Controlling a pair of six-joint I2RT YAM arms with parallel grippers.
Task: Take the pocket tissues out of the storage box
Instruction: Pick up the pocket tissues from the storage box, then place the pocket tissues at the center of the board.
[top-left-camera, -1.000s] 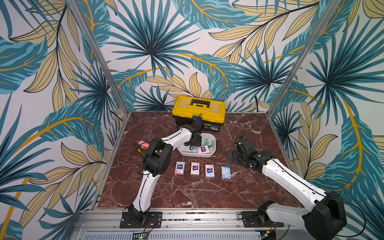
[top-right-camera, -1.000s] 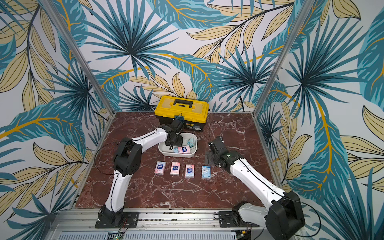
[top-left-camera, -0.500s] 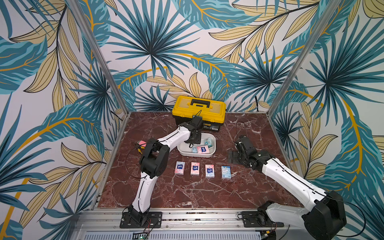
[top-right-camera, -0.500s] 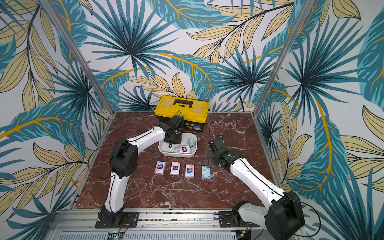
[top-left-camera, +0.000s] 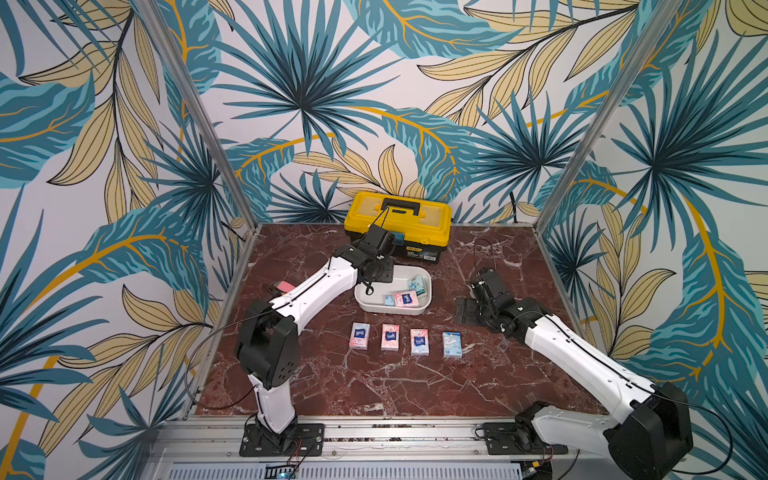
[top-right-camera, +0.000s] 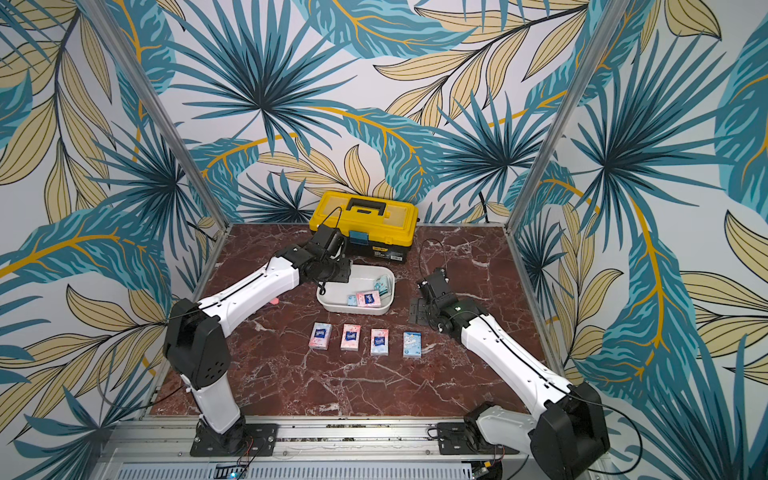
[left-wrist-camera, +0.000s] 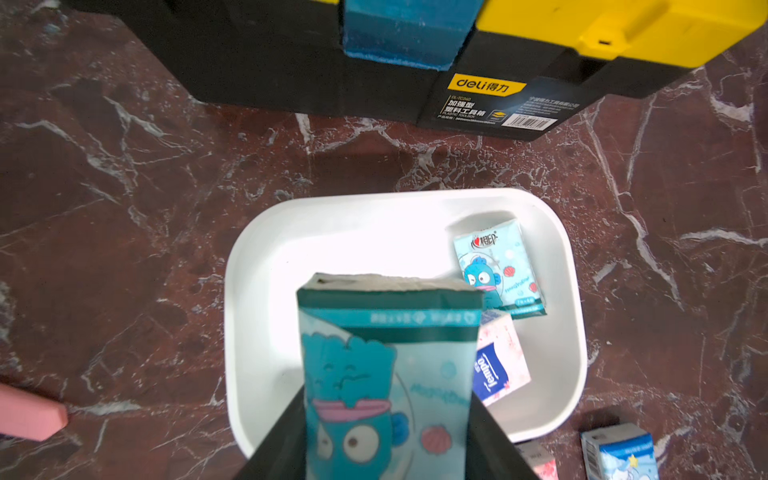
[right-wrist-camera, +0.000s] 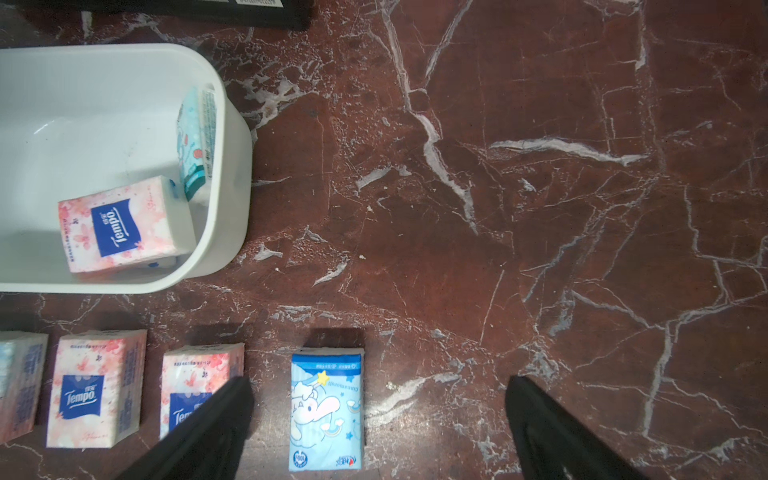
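Observation:
My left gripper (left-wrist-camera: 386, 436) is shut on a teal pocket tissue packet (left-wrist-camera: 386, 374) with a cartoon fish print, over the left part of the white storage box (left-wrist-camera: 232, 291). In a top view the left gripper (top-left-camera: 376, 270) hangs at the box's (top-left-camera: 365, 305) back left. A pink packet (top-left-camera: 406, 298), a small blue one (top-left-camera: 389, 300) and a teal one (top-left-camera: 417, 284) leaning on the wall lie in the box. Several packets sit in a row on the table, from a pink one (top-left-camera: 360, 336) to a light blue one (top-left-camera: 451, 344). My right gripper (top-left-camera: 467, 311) is open right of the box, and the light blue packet (right-wrist-camera: 327, 409) lies untouched below its fingers (right-wrist-camera: 216, 419).
A yellow-lidded black toolbox (top-left-camera: 398, 222) stands right behind the storage box at the back wall. A pink flat tool (top-left-camera: 284, 286) lies on the table by the left arm. Leaf-patterned walls close the marble table on three sides.
My left gripper has shut on the teal packet in the box and its wrist has shifted slightly left. The right arm has not moved.

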